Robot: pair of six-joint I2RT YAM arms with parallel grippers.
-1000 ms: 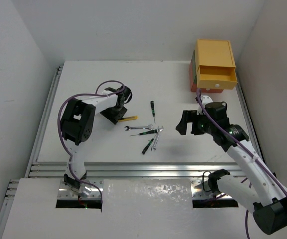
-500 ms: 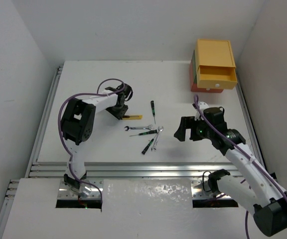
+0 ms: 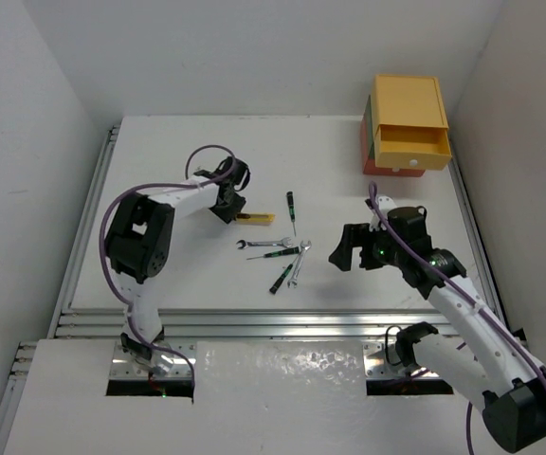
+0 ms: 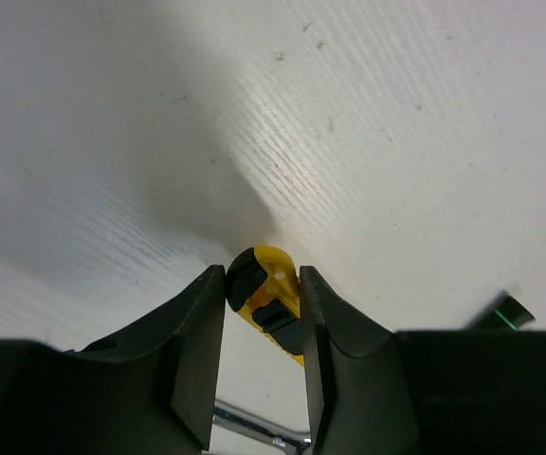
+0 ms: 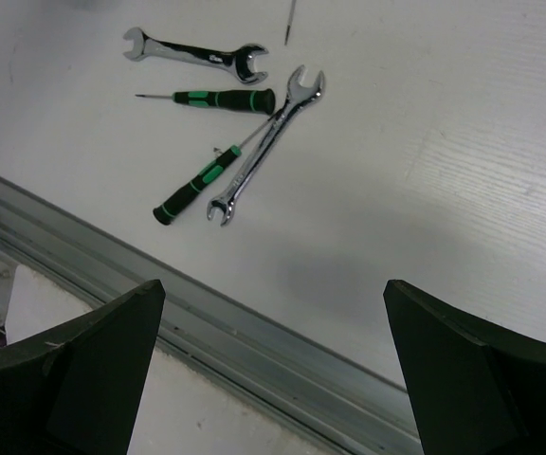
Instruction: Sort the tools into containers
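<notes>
My left gripper [image 3: 228, 203] [image 4: 262, 286] is shut on the black end of the yellow-black utility knife [image 3: 255, 218] [image 4: 271, 296], low over the table. To its right lie two silver wrenches [image 3: 265, 244] [image 5: 197, 54] [image 5: 268, 140] and thin black-green screwdrivers [image 3: 281, 278] [image 5: 219, 99] [image 5: 194, 183], with one more screwdriver [image 3: 290, 206] further back. My right gripper [image 3: 343, 249] [image 5: 273, 289] hangs open just right of that cluster, holding nothing. The yellow drawer [image 3: 411, 144] stands pulled out at the back right, above an orange-red one [image 3: 367, 144].
Aluminium rails [image 3: 254, 322] [image 5: 254, 332] run along the table's near edge, just below the right gripper. White walls close in the table on both sides and at the back. A purple cable [image 3: 202, 156] loops over the left arm.
My left gripper has closed on the utility knife and shifted it slightly right. The right arm has moved left and lower, closer to the wrenches and screwdrivers.
</notes>
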